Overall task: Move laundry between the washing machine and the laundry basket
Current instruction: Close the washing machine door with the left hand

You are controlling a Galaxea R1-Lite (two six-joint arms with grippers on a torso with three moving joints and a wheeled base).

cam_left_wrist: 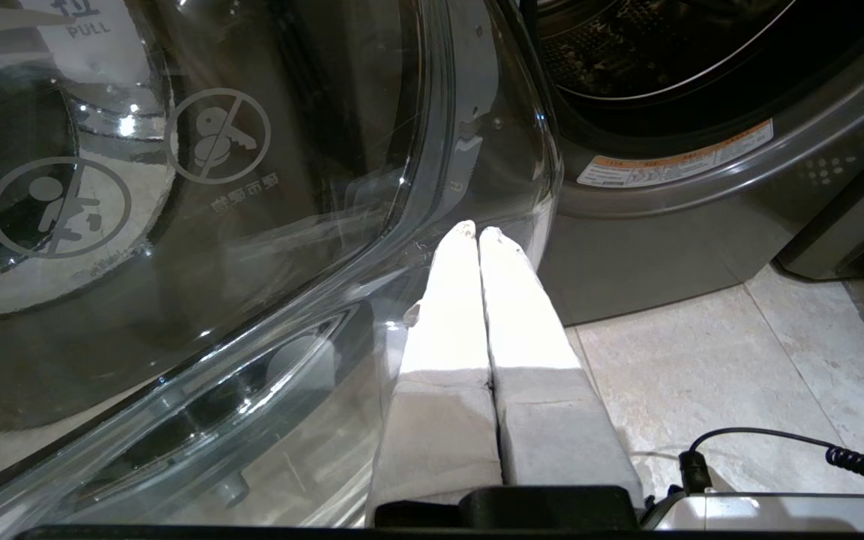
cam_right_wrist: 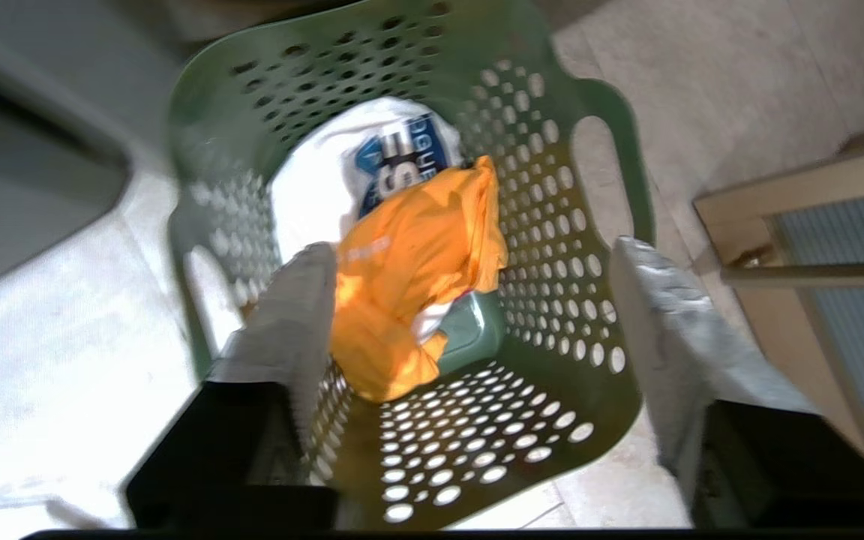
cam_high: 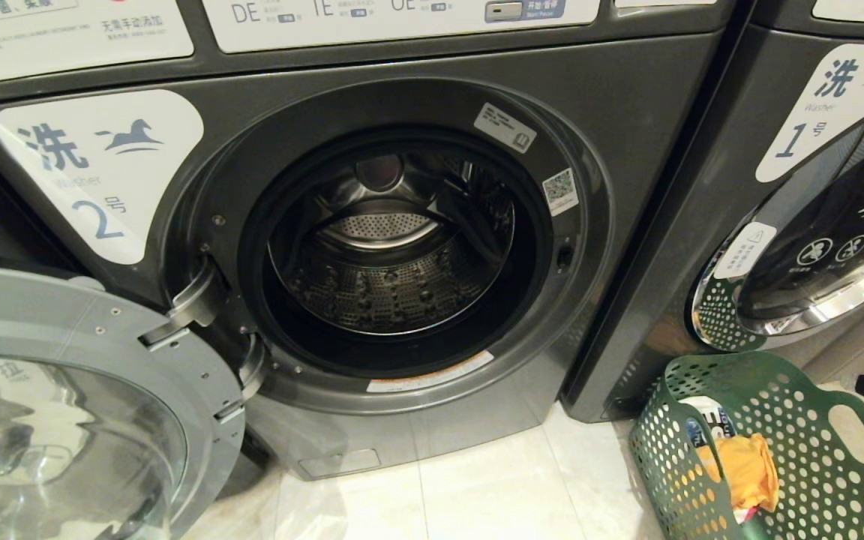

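right pincer: wide, holding nothing, above green basket | orange cloth and white cloth: inside basket, touching | basket: floor, 4 o'clock of open washing machine | left pincer: closed, beside door

second washer, tiled floor
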